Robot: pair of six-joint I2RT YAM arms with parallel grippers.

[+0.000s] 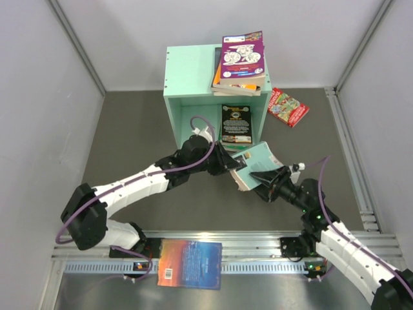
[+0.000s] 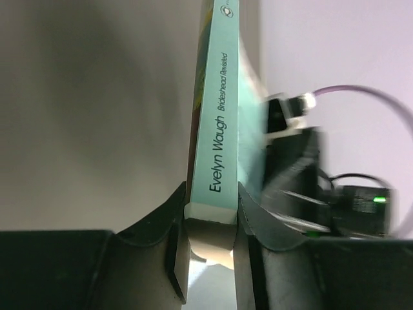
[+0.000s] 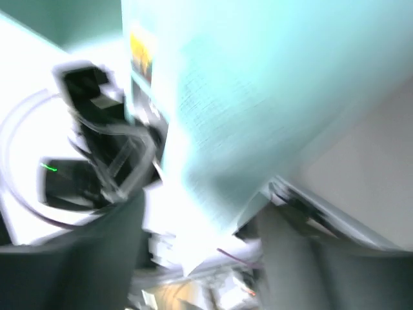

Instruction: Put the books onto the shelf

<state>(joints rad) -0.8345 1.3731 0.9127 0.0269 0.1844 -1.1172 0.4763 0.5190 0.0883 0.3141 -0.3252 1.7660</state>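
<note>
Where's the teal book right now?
Top view, centre: the teal book is just in front of the shelf opening, with the left gripper pinching its spine end and the right gripper at its opposite edge.

This is a robot lab, set up as a small test cell. The left arm (image 1: 135,184) and the right arm (image 1: 352,250) are robot arms, bolted to a metal rail (image 1: 258,247) at the near edge of a dark table (image 1: 129,129). Plain pale walls (image 1: 39,97) with metal strips (image 1: 77,45) close the table in on three sides. Purple cables (image 2: 361,88) run along the arms. A small green light (image 2: 379,200) glows on the gear.
</note>
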